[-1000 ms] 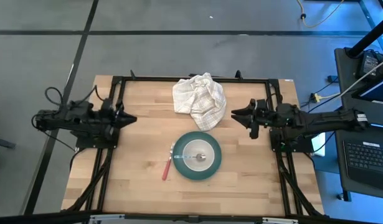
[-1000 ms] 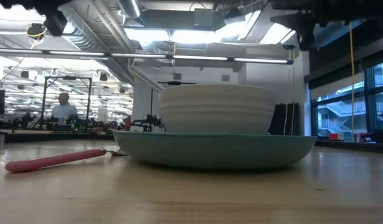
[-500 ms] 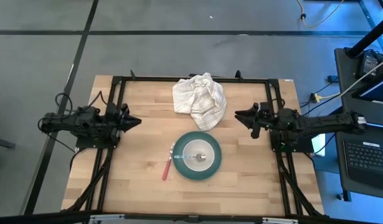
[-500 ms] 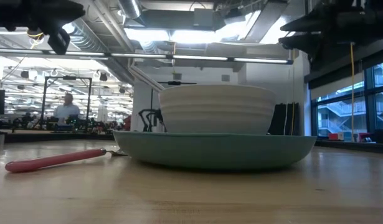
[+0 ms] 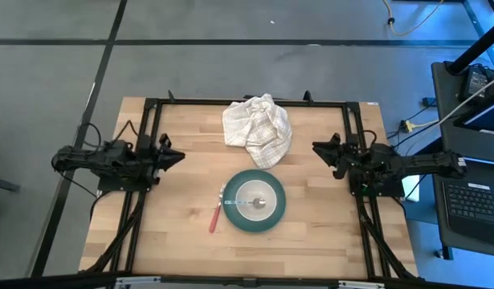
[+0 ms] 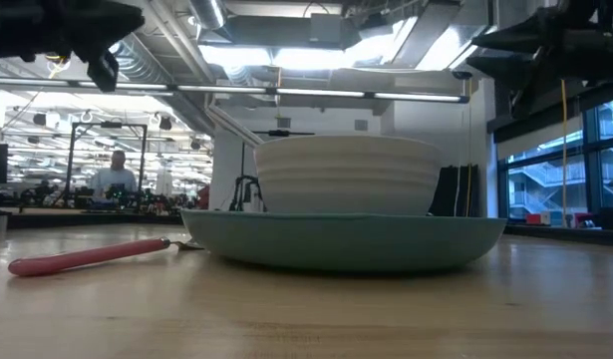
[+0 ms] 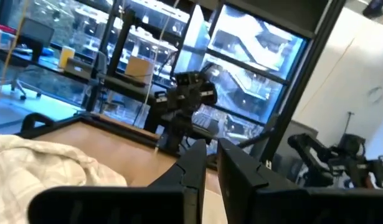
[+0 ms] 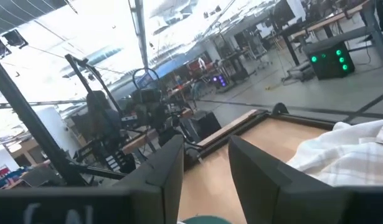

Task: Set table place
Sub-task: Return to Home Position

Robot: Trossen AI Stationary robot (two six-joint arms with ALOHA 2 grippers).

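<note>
The teal plate (image 5: 272, 215) rests flat on the wooden table (image 5: 174, 225), a little near of centre. On the plate (image 6: 346, 239) stands the white bowl (image 5: 248, 191) (image 6: 346, 175), with the metal spoon (image 5: 258, 203) lying in it. The red-handled fork (image 5: 215, 215) (image 6: 87, 256) lies on the table by the plate's left rim. My left gripper (image 5: 182, 155) (image 7: 212, 163) hovers at the table's left side, its fingers almost together and holding nothing. My right gripper (image 5: 315, 147) (image 8: 205, 163) hovers at the right side, open with nothing between its fingers.
A crumpled white checked cloth (image 5: 257, 128) (image 7: 48, 168) (image 8: 347, 155) lies at the table's far middle, between the two grippers and beyond the plate. Black frame rails (image 5: 142, 201) run along the table's edges. Bare wood lies near the front edge.
Both arms have sunk closer to the table. My right gripper has also drawn back toward the table's right edge. Neither has taken hold of anything; the plate, bowl, spoon and fork have stayed where they were.
</note>
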